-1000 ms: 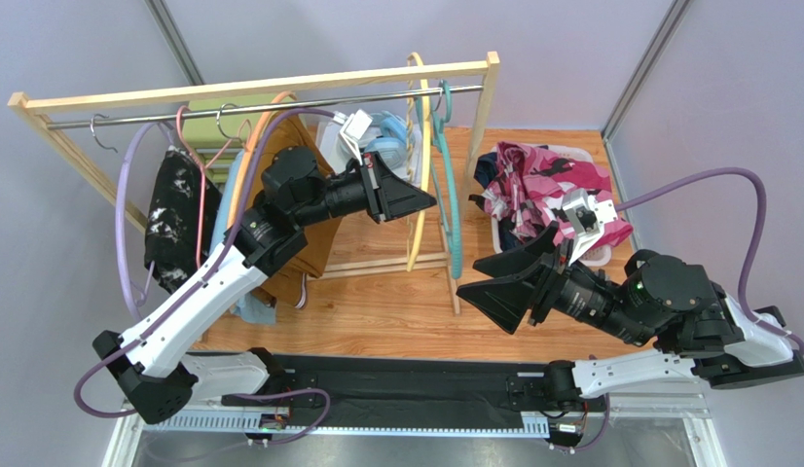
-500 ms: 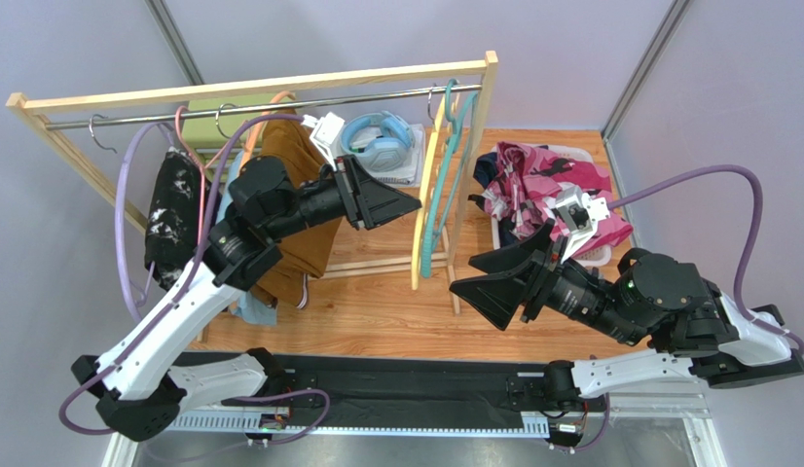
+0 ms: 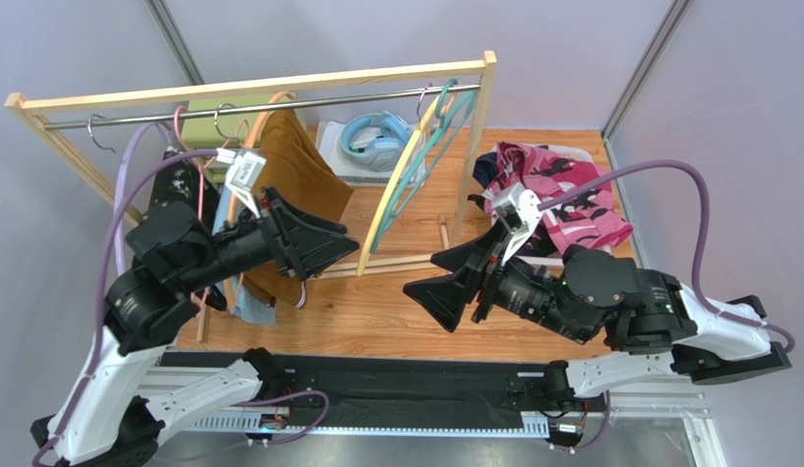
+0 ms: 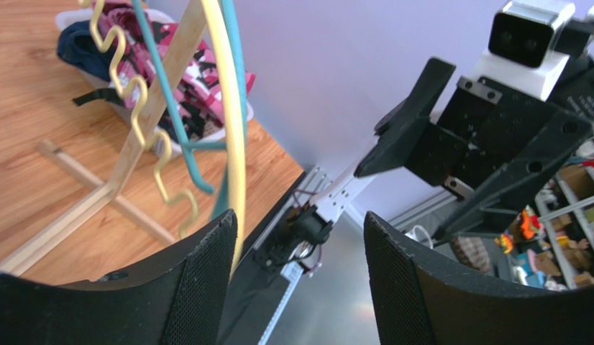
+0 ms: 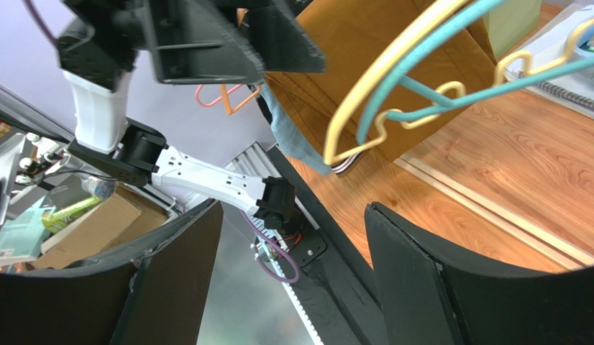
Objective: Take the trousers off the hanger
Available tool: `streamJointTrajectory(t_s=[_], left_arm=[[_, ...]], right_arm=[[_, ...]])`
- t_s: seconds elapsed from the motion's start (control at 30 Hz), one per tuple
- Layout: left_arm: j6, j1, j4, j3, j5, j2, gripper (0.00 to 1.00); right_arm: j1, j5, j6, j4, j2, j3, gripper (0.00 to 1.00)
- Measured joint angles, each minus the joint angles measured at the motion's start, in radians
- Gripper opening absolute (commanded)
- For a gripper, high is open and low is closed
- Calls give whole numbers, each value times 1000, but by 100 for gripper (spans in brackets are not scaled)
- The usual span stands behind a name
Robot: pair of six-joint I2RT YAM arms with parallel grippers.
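On the rail (image 3: 309, 98), three trousers (image 3: 301, 171), two bare hangers (image 3: 389, 197), left gripper (image 4: 298, 237) and right gripper (image 5: 293, 223) wide

Robot lab cell, lilac partition walls (image 3: 571, 58), alu posts (image 3: 641, 68), wooden garment rack (image 3: 279, 80), cluttered shelves (image 4: 566, 208) nearby

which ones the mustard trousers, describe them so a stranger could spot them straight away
Find the wooden clothes rack standing on the wood floor at the back. Near the middle of its rail hang the mustard-brown trousers, just left of the bare yellow hanger and teal hanger. They are the only warm brown cloth there; the light blue pair on their left is far paler.
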Motion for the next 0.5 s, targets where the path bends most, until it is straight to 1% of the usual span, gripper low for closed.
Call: streamJointTrajectory(t_s=[0.3,0.43,0.5], left_arm=[[150,0,-368,244,-74,-75,74],[209,0,-526,352,-167,-86,74],[243,0,-600,406,-245,-90,76]], right_arm=[[0,-2,-21,-3,103,56,78],[0,-6,-25,-2,145,80,78],[0,-13,-26,-2,165,92,78]])
